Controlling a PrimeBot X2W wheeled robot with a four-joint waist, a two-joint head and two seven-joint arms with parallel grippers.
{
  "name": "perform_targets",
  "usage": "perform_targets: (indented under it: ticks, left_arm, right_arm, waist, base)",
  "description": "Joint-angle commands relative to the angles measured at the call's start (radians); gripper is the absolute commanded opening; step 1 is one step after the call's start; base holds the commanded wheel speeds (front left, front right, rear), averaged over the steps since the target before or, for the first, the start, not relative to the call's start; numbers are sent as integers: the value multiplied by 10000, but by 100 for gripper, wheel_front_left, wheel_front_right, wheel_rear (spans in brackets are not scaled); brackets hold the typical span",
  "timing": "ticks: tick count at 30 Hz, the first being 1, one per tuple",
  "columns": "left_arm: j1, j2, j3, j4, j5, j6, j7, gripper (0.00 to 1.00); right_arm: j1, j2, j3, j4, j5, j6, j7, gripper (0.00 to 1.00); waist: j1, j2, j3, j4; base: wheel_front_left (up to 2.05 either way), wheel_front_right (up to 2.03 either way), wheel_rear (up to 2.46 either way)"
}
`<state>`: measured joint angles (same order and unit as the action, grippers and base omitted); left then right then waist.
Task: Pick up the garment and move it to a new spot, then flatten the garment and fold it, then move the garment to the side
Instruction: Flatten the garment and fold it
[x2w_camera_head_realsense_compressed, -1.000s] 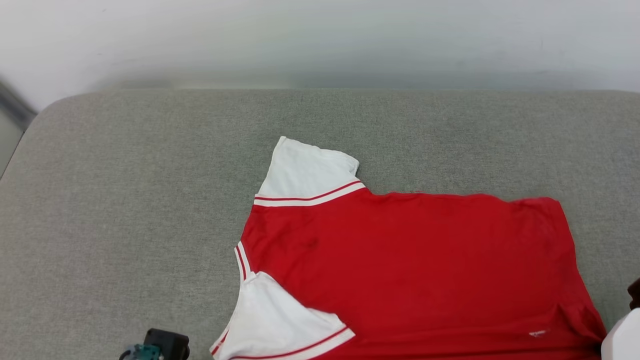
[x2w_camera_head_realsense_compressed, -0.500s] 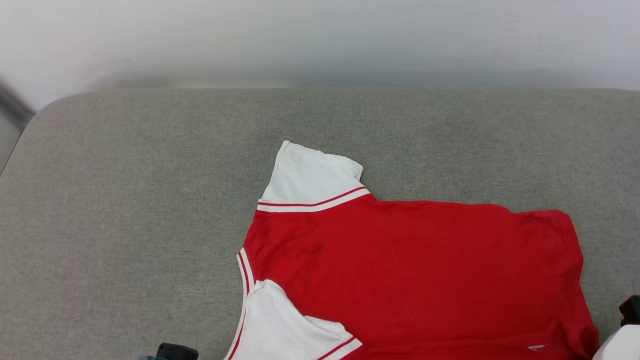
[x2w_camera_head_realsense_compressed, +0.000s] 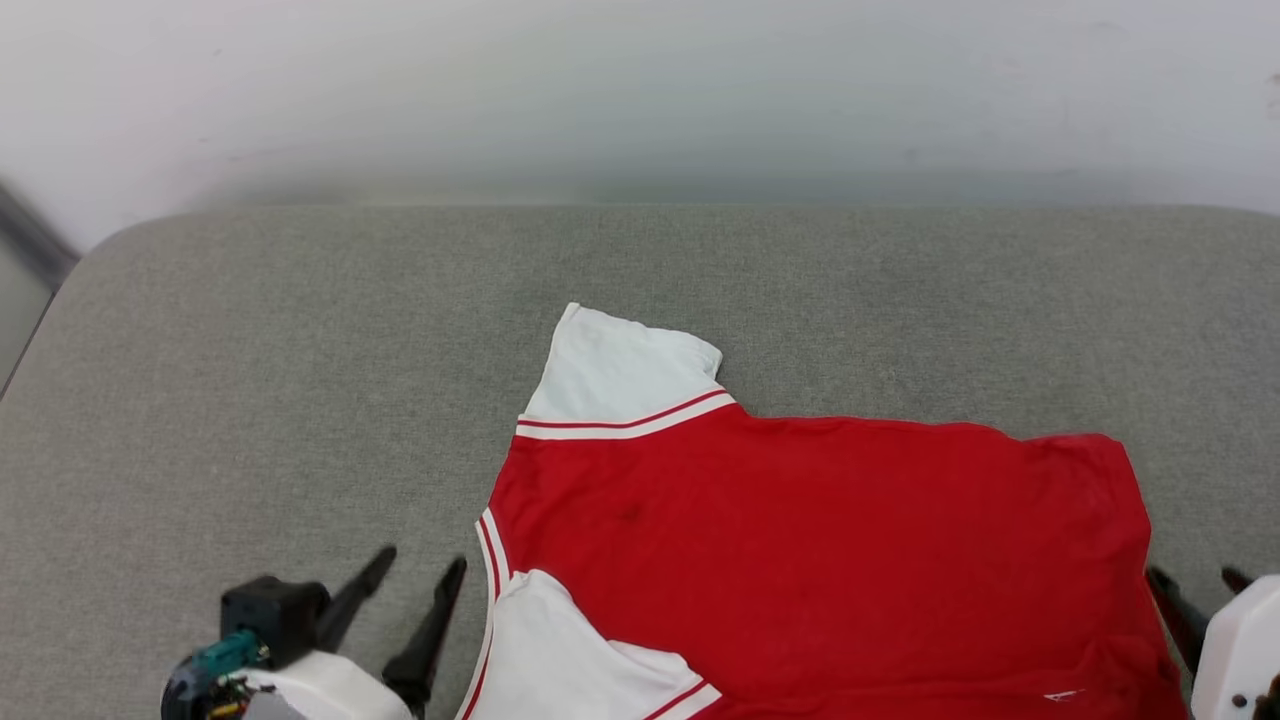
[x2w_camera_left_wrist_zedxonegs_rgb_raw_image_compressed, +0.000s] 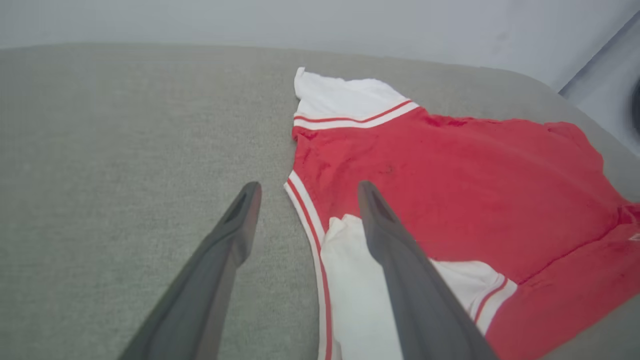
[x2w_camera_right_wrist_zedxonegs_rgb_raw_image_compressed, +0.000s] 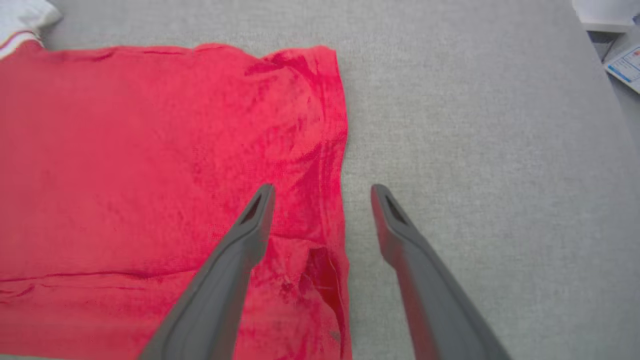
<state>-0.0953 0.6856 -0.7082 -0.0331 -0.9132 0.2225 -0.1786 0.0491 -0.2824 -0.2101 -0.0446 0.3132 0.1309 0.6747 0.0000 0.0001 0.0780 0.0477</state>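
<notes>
The garment (x2w_camera_head_realsense_compressed: 820, 550) lies flat on the grey padded surface (x2w_camera_head_realsense_compressed: 250, 400): a red body, one white sleeve (x2w_camera_head_realsense_compressed: 615, 365) spread toward the far side and the other white sleeve (x2w_camera_head_realsense_compressed: 560, 655) folded over the near corner. My left gripper (x2w_camera_head_realsense_compressed: 420, 565) is open at the lower left, just left of the striped neckline. In the left wrist view the left gripper (x2w_camera_left_wrist_zedxonegs_rgb_raw_image_compressed: 308, 187) straddles the neckline trim of the garment (x2w_camera_left_wrist_zedxonegs_rgb_raw_image_compressed: 450, 170). My right gripper (x2w_camera_head_realsense_compressed: 1190, 575) is open at the hem. In the right wrist view the right gripper (x2w_camera_right_wrist_zedxonegs_rgb_raw_image_compressed: 322, 189) straddles the garment's (x2w_camera_right_wrist_zedxonegs_rgb_raw_image_compressed: 125, 150) right edge.
The padded surface has a rounded far-left corner (x2w_camera_head_realsense_compressed: 100, 235) and a pale wall (x2w_camera_head_realsense_compressed: 640, 90) behind it. Bare grey surface stretches left of and beyond the garment. Papers (x2w_camera_right_wrist_zedxonegs_rgb_raw_image_compressed: 625, 67) lie past the surface's edge in the right wrist view.
Both grippers have risen into the head view from the bottom edge, fingers open, at the garment's left and right edges. The camera has tilted slightly; the garment lies much as before.
</notes>
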Motion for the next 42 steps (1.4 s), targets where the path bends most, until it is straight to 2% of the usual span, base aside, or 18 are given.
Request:
perform_targets:
  ticks: [1, 2, 6, 7, 8, 14, 17, 24, 29, 33, 36, 42]
  left_arm:
    - [-186, -22, 102, -36, 156, -19, -227, 100]
    - [-262, -143, 334, -64, 481, -30, -601, 100]
    - [-303, -370, 824, -144, 1281, 60, -842, 100]
    - [-303, -370, 824, -144, 1281, 60, -842, 100]
    - [-261, -492, 996, -195, 1451, 58, -861, 100]
    - [366, -1748, 2623, -912, 2770, -148, -871, 100]
    - [819, -2443, 3323, -1087, 3475, -418, -872, 100]
    - [1308, -3396, 4187, -758, 4450, -1397, -864, 100]
    - [1057, -3690, 4571, -548, 4915, -1928, -865, 100]
    - [505, -3589, 4574, -286, 5042, -2302, -844, 100]
    - [-301, -3292, 4600, -126, 4939, -2604, -380, 100]
    - [-2415, -2215, 4839, 159, 4118, -3170, 1883, 100]
  right_arm:
    - [-150, 10, 28, -124, 81, -4, -232, 100]
    - [-276, -22, 176, -392, 132, -4, -881, 100]
    - [-458, 85, 294, -776, -74, -4, -2571, 100]
    - [-458, 85, 294, -776, -74, -4, -2571, 100]
    - [-418, 175, 402, -852, -136, -4, -3014, 100]
    - [-118, 612, 741, -1138, -553, -4, -5304, 100]
    - [-52, 862, 803, -1118, -700, -4, -6224, 100]
    - [-12, 1106, 1061, -678, -859, -4, -7115, 100]
    - [-352, 1061, 1241, -574, -785, -4, -7310, 100]
    - [-638, 1001, 1341, -676, -777, -4, -7402, 100]
    - [-848, 1052, 1395, -764, -763, -4, -7424, 100]
    - [-1299, 1162, 1540, -858, -722, -4, -7427, 100]
  waist:
    - [0, -1, -61, -14]
    - [0, -1, -109, -26]
    - [0, -1, -167, -66]
    - [0, -1, -167, -66]
    - [0, -1, -177, -64]
    - [0, -1, -164, -125]
    - [0, -1, -157, -164]
    - [0, -1, -141, -253]
    - [0, -1, 179, -442]
    - [0, -1, 683, -669]
    - [0, -1, 1170, -923]
    - [0, -1, 2242, -1545]
  base:
    - [0, 0, 0]
    - [0, 0, 0]
    - [0, 0, 0]
    - [0, 0, 0]
    - [0, 0, 0]
    - [0, 0, 0]
    - [0, 0, 0]
    - [0, 0, 0]
    - [0, 0, 0]
    - [0, 0, 0]
    - [0, 0, 0]
    - [0, 0, 0]
